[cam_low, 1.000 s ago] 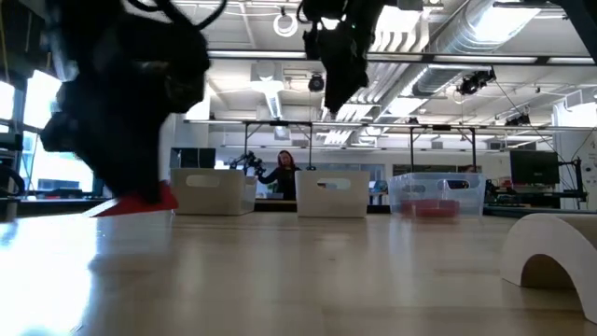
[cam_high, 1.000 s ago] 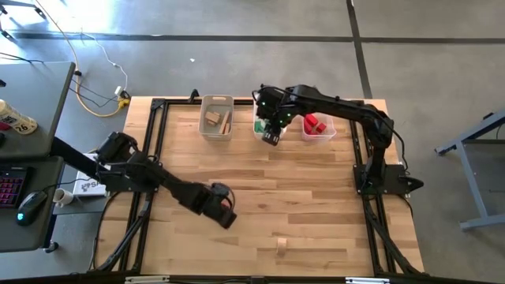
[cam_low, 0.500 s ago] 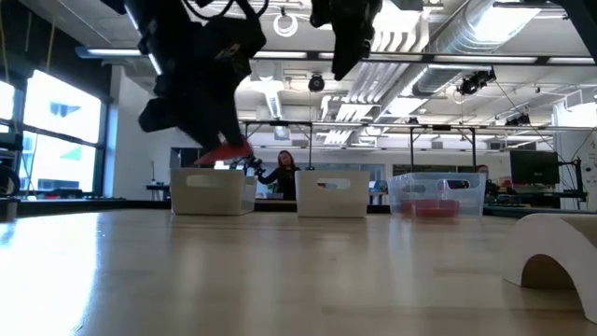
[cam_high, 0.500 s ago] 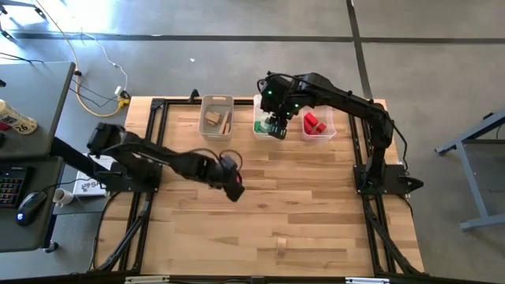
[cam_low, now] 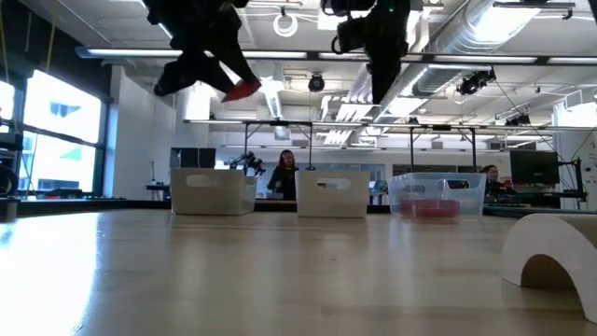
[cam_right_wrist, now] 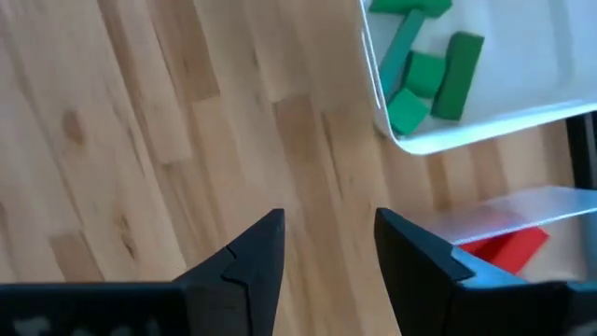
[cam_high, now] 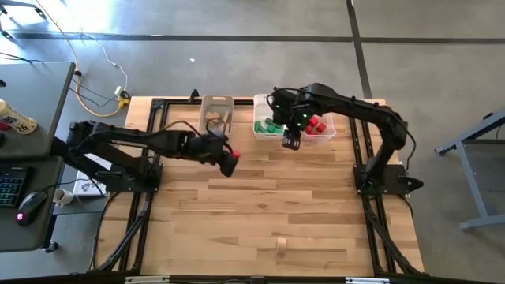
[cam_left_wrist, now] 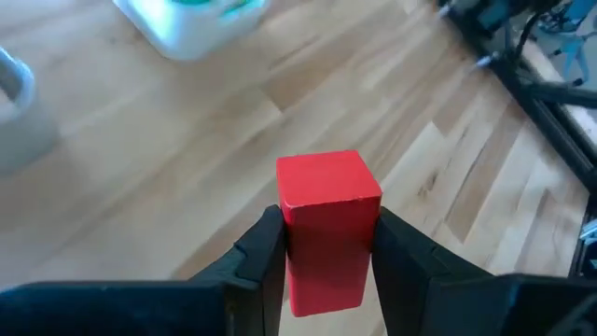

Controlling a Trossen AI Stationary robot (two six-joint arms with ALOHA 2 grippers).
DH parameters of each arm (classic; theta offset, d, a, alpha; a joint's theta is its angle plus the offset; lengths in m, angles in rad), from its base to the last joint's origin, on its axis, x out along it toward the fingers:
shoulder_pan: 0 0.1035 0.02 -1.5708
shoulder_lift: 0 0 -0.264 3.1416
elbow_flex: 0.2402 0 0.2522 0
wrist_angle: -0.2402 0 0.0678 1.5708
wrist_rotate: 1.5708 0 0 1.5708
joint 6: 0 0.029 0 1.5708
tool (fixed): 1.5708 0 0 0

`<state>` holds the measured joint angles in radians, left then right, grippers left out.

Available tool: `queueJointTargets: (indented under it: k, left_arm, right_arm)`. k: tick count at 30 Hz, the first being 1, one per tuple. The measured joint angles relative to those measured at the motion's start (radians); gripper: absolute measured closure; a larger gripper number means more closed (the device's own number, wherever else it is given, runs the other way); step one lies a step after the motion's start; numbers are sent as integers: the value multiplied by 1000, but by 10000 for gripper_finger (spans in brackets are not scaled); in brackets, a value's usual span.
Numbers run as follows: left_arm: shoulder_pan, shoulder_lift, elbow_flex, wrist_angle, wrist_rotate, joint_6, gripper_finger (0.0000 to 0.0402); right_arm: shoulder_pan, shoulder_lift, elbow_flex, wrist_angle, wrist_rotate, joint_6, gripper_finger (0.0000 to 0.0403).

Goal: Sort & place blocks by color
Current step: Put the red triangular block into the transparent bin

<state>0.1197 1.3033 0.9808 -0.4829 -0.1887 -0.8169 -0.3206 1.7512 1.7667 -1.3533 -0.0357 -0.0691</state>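
Observation:
My left gripper (cam_left_wrist: 328,233) is shut on a red wooden block (cam_left_wrist: 326,201) and hovers high over the table's middle (cam_high: 230,160), on the near side of the bins. My right gripper (cam_right_wrist: 328,233) is open and holds nothing; it hangs just near of the gap between the green-block bin (cam_high: 267,126) and the red-block bin (cam_high: 319,126). Several green blocks (cam_right_wrist: 424,65) lie in their bin, and several red ones lie in the clear bin. A tan arch block (cam_high: 281,245) rests flat on the table near the near edge. My left gripper pinches the red block between its two fingers, one on each of two opposite long sides (cam_left_wrist: 322,271). The block's square free end (cam_left_wrist: 328,182) sticks out past the fingertips. It is lifted well clear of the table and shows tilted in the low view (cam_low: 244,89).
A third bin (cam_high: 216,117) with tan pieces stands left of the green one at the far edge. The tan arch (cam_low: 550,257) stands close to the low camera. A desk with a keyboard and a mouse lies off the table's left side. People show far off in the room.
My left gripper has carried the red block from the table's near middle toward the far edge and well upward, keeping its hold. My right gripper has moved from over the green-block bin toward the right and a little toward the near edge.

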Motion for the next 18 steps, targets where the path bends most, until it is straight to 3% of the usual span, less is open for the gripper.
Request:
queueJointTargets:
  k: [9, 18]
  left_arm:
    - [90, -66, 0, 82, 38, 123, 302]
    - [167, -70, 0, 291, 184, 226, 302]
  right_arm:
    - [1, -200, -236, 243, -99, 100, 249]
    - [1, -323, -360, 449, -189, 205, 249]
